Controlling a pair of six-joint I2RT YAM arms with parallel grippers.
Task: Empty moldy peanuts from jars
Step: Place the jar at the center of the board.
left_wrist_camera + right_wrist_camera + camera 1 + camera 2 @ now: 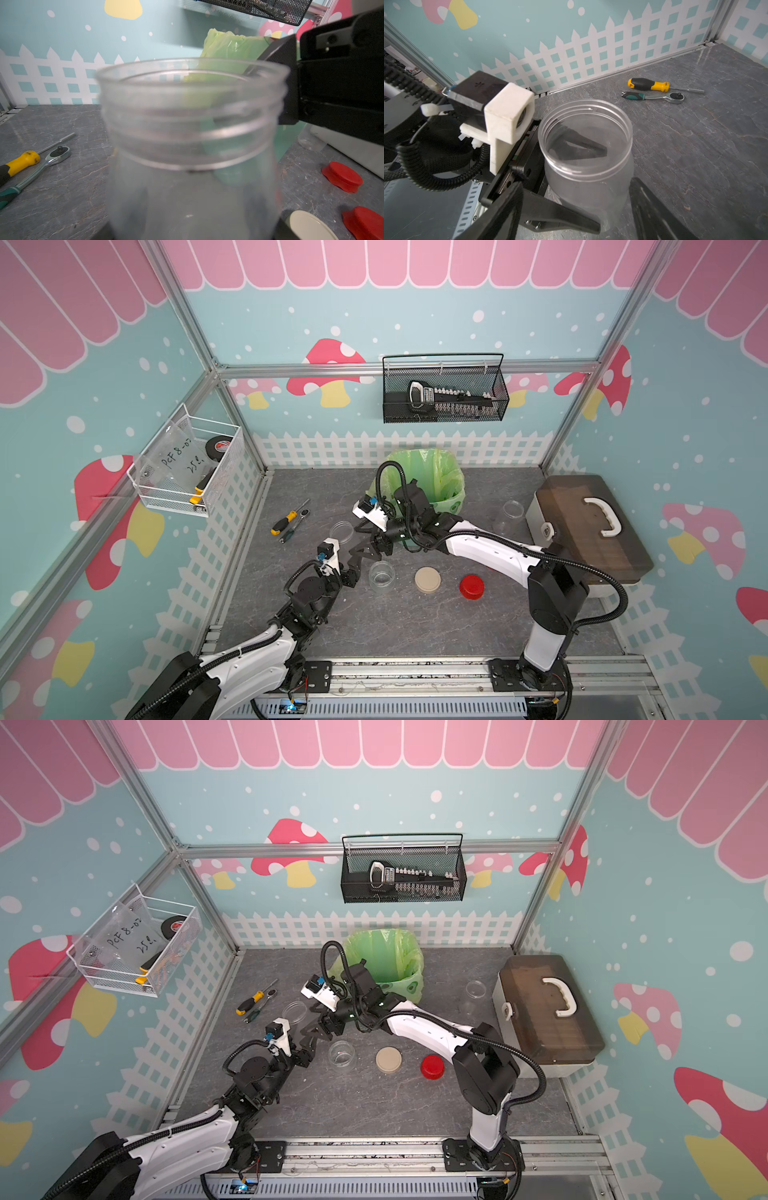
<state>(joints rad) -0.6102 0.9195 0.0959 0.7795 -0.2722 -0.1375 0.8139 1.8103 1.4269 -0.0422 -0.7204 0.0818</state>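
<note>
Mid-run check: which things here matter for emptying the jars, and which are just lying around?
Job: gripped jar, front jar, jar by the toolbox, beige lid, red lids, green-bagged bin.

Lying about: yellow screwdriver, ratchet, toolbox, black wall basket, white wall basket.

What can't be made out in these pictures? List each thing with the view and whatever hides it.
- The bin contents: both top views, the right arm covers part of the opening.
- The second red lid: top views, almost wholly under that arm.
- The held jar: left wrist view, blurred, base cut off by the edge.
- The tools in the black basket: top views, too small.
</note>
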